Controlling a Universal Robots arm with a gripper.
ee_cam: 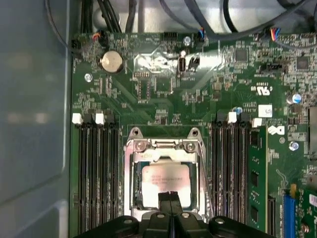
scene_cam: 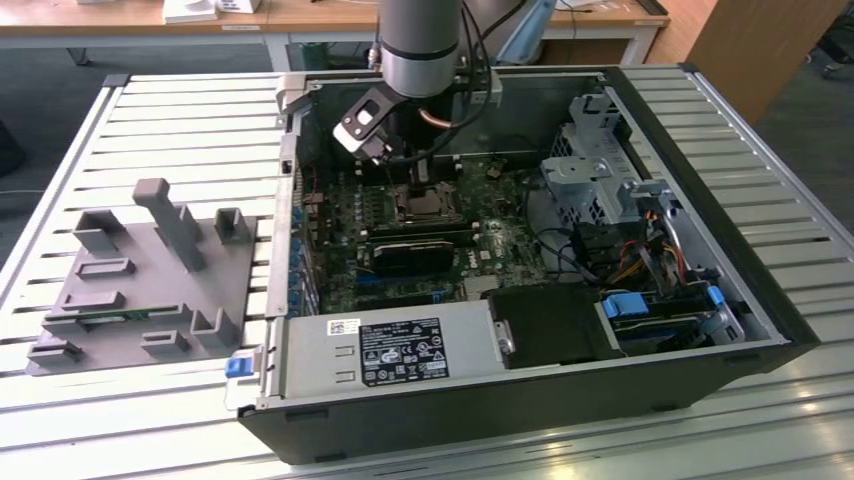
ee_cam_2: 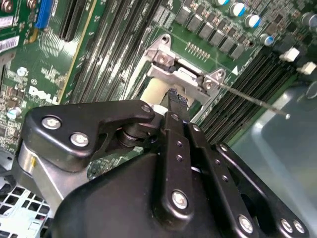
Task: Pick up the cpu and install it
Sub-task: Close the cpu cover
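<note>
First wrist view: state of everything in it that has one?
Small flat square silver-topped cpu: lying flat in socket.
Square metal-framed socket: cpu inside, uncovered.
Black gripper: shut, tips at cpu's edge.
Long green memory stick: seated in slot.
Black memory slots: empty.

lite: bright, even | glare: motherboard [ee_cam: 163, 89] centre, cpu [ee_cam: 166, 179] top, table slats [scene_cam: 747, 420] | shadow: dim inside pc case [scene_cam: 534, 425]

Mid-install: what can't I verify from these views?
1. cpu seating: in the first wrist view the tool covers one edge.
2. Second wrist view: the tool's body hides most of the cpu.
3. Exterior view: the cpu is too small under the tool to judge contact.
</note>
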